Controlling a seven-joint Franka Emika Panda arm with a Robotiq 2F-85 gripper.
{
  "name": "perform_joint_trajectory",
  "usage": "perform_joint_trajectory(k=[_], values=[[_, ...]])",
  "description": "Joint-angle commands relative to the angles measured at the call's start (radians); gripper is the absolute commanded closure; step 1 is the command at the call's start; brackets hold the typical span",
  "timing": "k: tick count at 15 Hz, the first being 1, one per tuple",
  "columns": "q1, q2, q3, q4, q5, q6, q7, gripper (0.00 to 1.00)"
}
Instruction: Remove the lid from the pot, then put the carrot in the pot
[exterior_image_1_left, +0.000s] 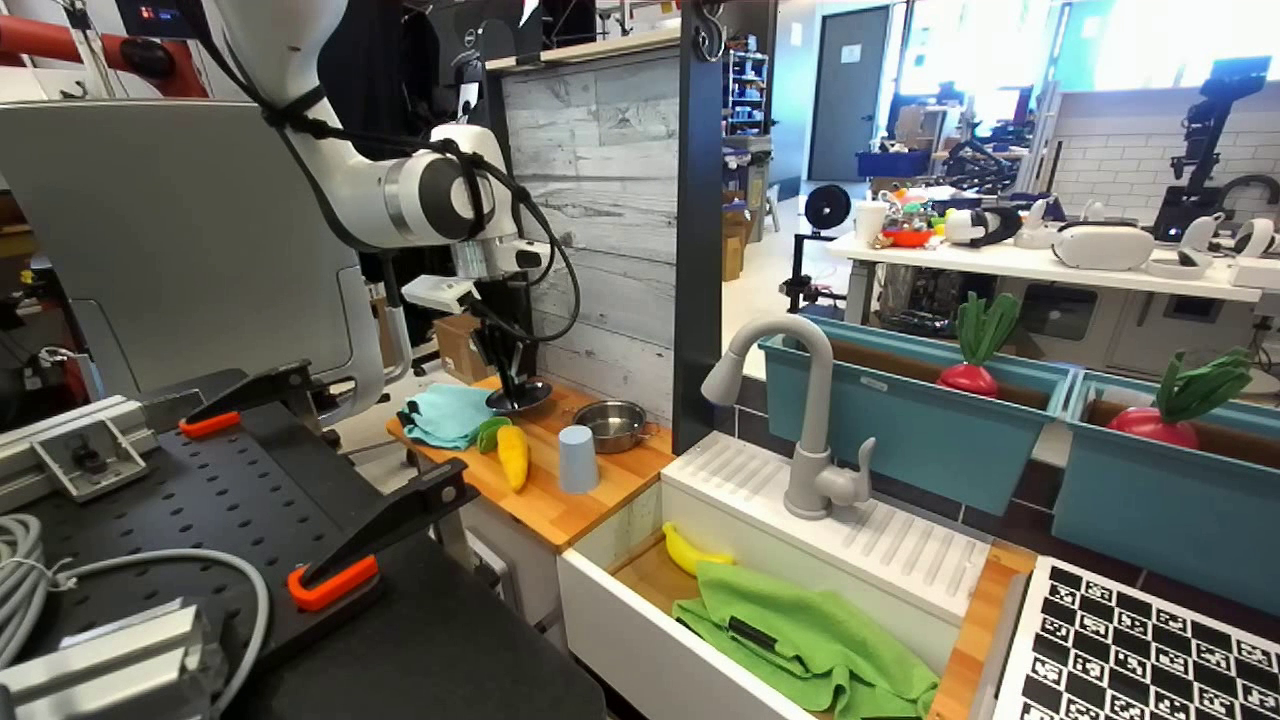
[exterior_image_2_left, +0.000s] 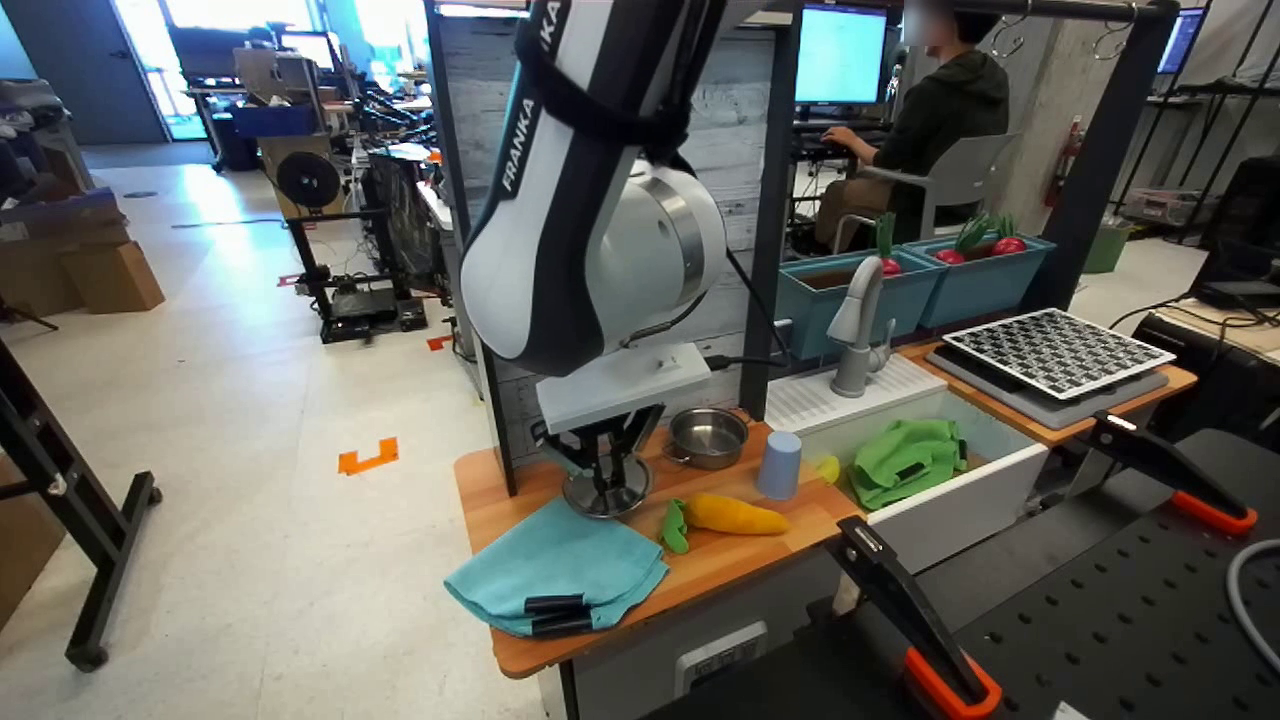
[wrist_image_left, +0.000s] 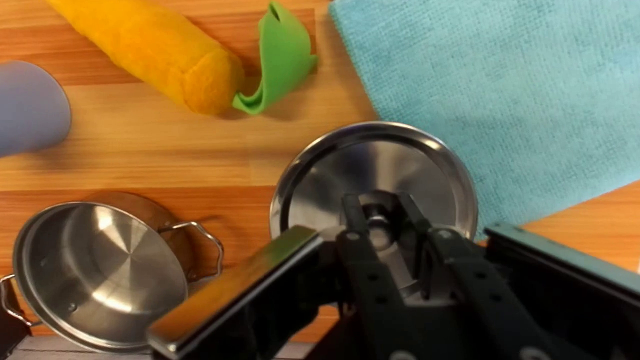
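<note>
One lid (wrist_image_left: 372, 170), pot (wrist_image_left: 102, 272), bare wood (wrist_image_left: 245, 205) between

1. The arm (exterior_image_1_left: 350, 190) hung in from the top in both exterior views, bent just above its wrist (exterior_image_1_left: 487, 258).
2. The wrist held the claw (wrist_image_left: 378, 204) pointing almost straight down.
3. In the wrist view, the claw's two fingers (wrist_image_left: 354, 215) stood close together, roughly parallel, gripping across the narrow space between them.
</note>
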Motion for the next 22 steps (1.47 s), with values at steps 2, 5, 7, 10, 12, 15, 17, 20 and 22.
perform_joint_trajectory(k=[2, 5, 7, 10, 12, 15, 17, 20, 22], values=[[-0.002, 0.042, -0.001, 0.068, -0.027, -0.032, -0.024, 0.41], [-0.007, 0.046, 0.002, 0.077, -0.026, -0.045, -0.038, 0.18], [-0.008, 0.035, 0.000, 0.063, -0.028, -0.052, -0.043, 0.02], [-0.017, -0.008, 0.006, 0.012, -0.033, -0.097, -0.070, 0.00], [-0.032, -0.047, 0.017, -0.042, -0.050, -0.119, -0.126, 0.00], [-0.037, -0.099, 0.005, -0.114, -0.118, -0.172, -0.203, 0.00], [-0.048, -0.125, 0.001, -0.149, -0.168, -0.178, -0.248, 0.00], [-0.072, -0.139, 0.001, -0.164, -0.233, -0.192, -0.301, 0.00], [-0.096, -0.135, 0.012, -0.166, -0.261, -0.189, -0.348, 0.00]])
